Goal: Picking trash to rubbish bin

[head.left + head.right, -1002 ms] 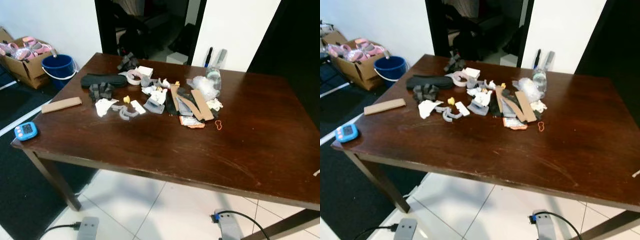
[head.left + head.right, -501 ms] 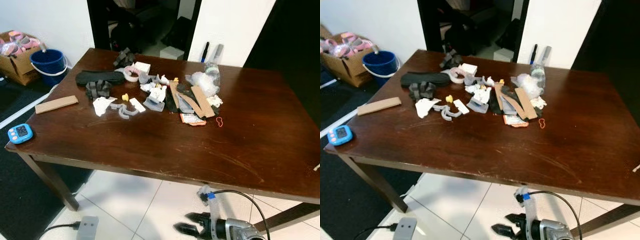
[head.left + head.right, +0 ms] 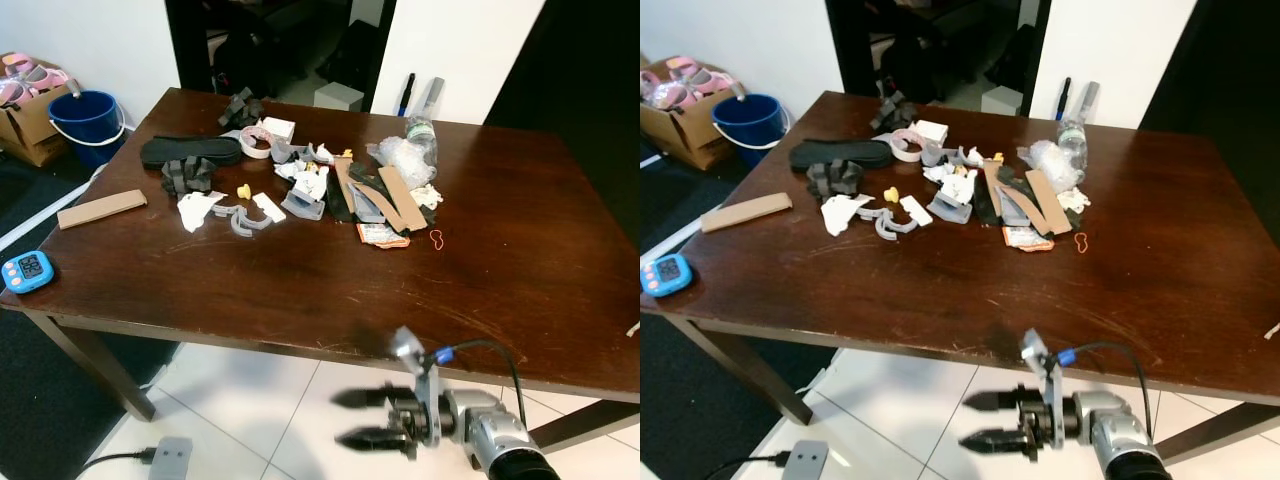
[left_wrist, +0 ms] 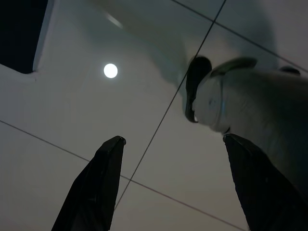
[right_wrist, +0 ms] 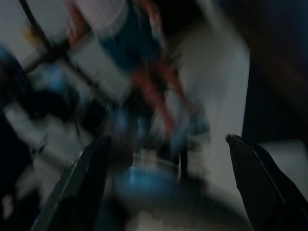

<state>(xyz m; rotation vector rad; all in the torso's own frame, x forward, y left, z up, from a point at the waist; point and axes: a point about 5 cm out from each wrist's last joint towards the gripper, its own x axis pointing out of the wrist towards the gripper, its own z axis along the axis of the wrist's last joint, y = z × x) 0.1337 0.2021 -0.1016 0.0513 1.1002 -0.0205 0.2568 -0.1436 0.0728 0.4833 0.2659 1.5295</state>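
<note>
Trash lies in a heap point(image 3: 330, 185) at the back middle of the dark wooden table point(image 3: 300, 290): crumpled white paper point(image 3: 195, 208), grey foam bits point(image 3: 245, 220), brown cardboard strips point(image 3: 400, 198), clear plastic point(image 3: 400, 158) and a bottle point(image 3: 420, 130). My right gripper point(image 3: 345, 418) is open and empty. It points left, below the table's front edge and over the floor tiles. Its wrist view is blurred, with both fingers point(image 5: 260, 192) spread. My left gripper point(image 4: 174, 139) hangs open over the pale tiled floor.
A blue bucket point(image 3: 88, 118) stands on the floor beyond the table's far left corner, beside a cardboard box point(image 3: 25, 120). A cardboard strip point(image 3: 100, 208) and a blue timer point(image 3: 27, 270) lie at the table's left edge. My left wrist camera and its cable show over the tiles.
My right arm has risen into view under the table's front edge, gripper open and pointing left. The camera has shifted, so the table sits slightly differently in the picture.
</note>
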